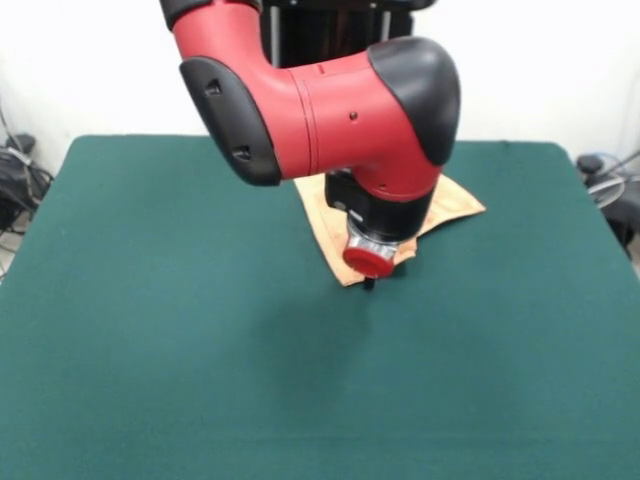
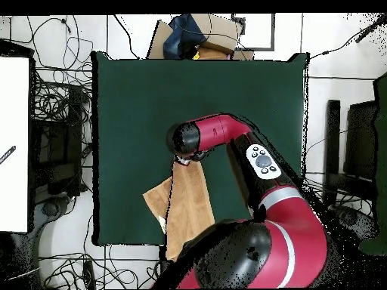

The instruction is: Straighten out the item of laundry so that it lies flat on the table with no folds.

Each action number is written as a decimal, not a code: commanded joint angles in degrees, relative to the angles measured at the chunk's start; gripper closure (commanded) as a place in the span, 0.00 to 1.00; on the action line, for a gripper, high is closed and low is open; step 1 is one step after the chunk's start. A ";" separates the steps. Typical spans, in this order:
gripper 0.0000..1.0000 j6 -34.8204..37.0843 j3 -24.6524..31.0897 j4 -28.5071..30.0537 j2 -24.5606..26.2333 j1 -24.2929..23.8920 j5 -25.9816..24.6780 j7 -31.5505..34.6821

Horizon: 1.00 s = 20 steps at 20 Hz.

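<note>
Seen from the front: green counter (image 1: 150,330) spread wide, bare felt over the whole left side and the near half. At centre, slightly right and toward the far side, the light orange-brown towel (image 1: 455,205), mostly hidden behind the red and black arm (image 1: 320,110); one corner poking out right of the arm, a strip of edge showing on its left, a lower corner reaching toward the near side under the wrist. Towel not flat: an overlapped layer visible from above. Arm bent down over it from the far side, its red end cap facing the camera. Claw (image 1: 369,283) showing only as a dark tip below the cap, right at the towel's near corner; whether spread or pinching cloth, cannot tell. Far right: cables and dark gear beyond the counter's edge. From overhead: towel (image 2: 189,208) lying on the counter's (image 2: 136,113) robot-side half, one part folded over, arm's wrist above the towel's end farthest from the base.
</note>
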 commanded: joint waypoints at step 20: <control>1.00 -0.30 -9.90 0.16 -0.51 3.34 -0.29 9.25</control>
